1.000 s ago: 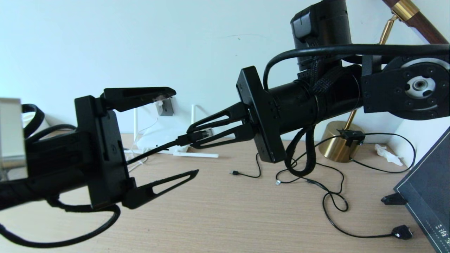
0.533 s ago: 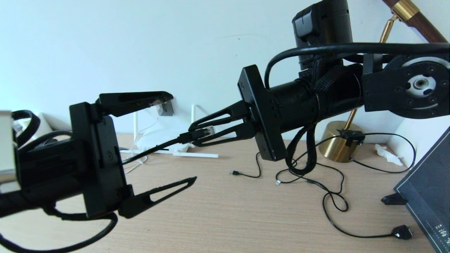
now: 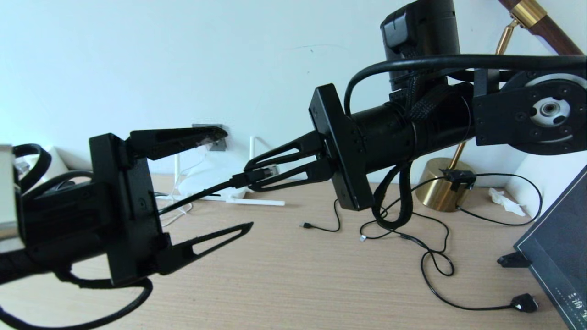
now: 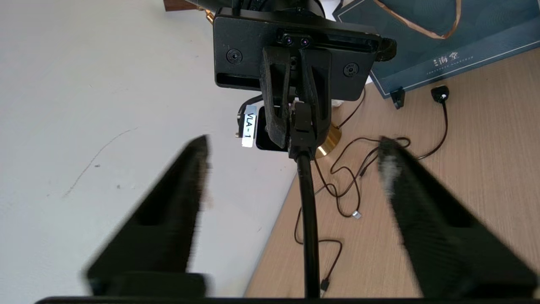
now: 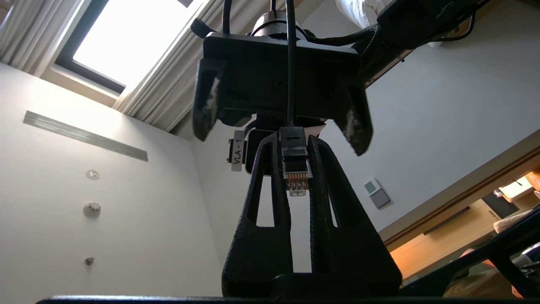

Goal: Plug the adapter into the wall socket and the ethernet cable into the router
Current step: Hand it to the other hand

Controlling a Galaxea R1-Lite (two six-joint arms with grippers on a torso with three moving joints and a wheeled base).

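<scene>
My right gripper (image 3: 250, 177) is shut on the ethernet cable's clear-tipped connector (image 3: 262, 174), held above the desk and pointing toward my left arm. The connector (image 5: 294, 169) sits between the closed fingers, contacts showing. The thick black ethernet cable (image 4: 308, 219) runs from there straight between the jaws of my left gripper (image 3: 237, 179), which stands open around it without touching. The white router (image 3: 202, 181) lies by the wall behind both grippers, antennas (image 3: 251, 151) up. The dark grey wall socket (image 3: 215, 140) peeks out behind my left upper finger. The adapter is hidden.
A brass lamp base (image 3: 439, 190) stands at the back right. Thin black cables (image 3: 429, 256) loop over the desk, ending in a plug (image 3: 525, 303) and a small USB end (image 3: 305, 225). A dark blue bag (image 3: 562, 247) fills the right edge. A thin white cord (image 3: 182, 176) lies by the router.
My left gripper's jaws have drawn somewhat closer together around the cable, the upper finger dropping. The right gripper has kept still with the connector.
</scene>
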